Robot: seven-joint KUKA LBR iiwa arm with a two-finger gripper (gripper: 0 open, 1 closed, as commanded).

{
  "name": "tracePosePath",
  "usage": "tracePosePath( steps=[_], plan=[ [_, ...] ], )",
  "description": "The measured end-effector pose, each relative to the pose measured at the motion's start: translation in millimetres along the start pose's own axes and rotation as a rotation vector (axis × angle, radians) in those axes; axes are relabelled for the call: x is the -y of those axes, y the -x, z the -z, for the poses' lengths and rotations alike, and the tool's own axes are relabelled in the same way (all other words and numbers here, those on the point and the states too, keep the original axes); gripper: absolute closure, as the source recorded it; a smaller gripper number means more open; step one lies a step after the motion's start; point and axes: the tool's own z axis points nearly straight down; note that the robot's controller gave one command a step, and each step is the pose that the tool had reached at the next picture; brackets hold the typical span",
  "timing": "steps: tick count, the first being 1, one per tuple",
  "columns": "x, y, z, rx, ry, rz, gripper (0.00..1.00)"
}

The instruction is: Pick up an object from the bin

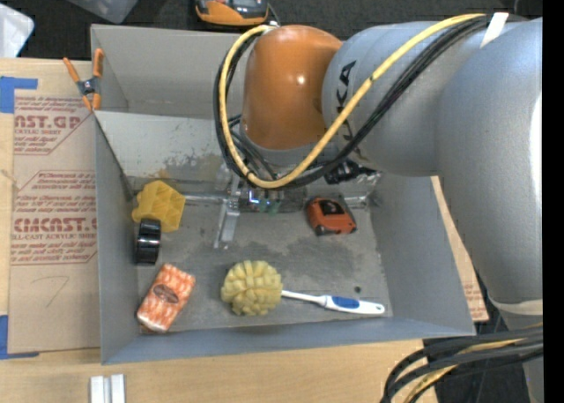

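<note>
Hand (227, 227) nr yellow sponge (159, 205); not touching.

Sponge (159, 204) left, roll (147, 241) just before it; packet (165, 297) front-left; brush (253, 287) front-centre; tape measure (331, 216) right of tool (227, 234).

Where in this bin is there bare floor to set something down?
The widest bare patch is right of centre, between the tape measure, the brush and the right wall. A smaller gap lies between the gripper, the black roll and the brush. The left side is crowded: sponge, black roll and orange packet sit close together.
</note>
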Motion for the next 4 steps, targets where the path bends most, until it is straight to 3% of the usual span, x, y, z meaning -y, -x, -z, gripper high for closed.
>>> tracePosePath(
  steps=[1,2,3,4],
  plan=[
    [-7,-94.4,-4,-0.003,-0.001,0.154,0.0],
    [75,-14.3,-48,0.005,-0.001,0.115,0.0],
    [33,-31.5,-58,-0.003,0.006,0.164,0.0],
    [63,-17.3,-66,0.005,0.0,0.35,0.0]
  ],
)
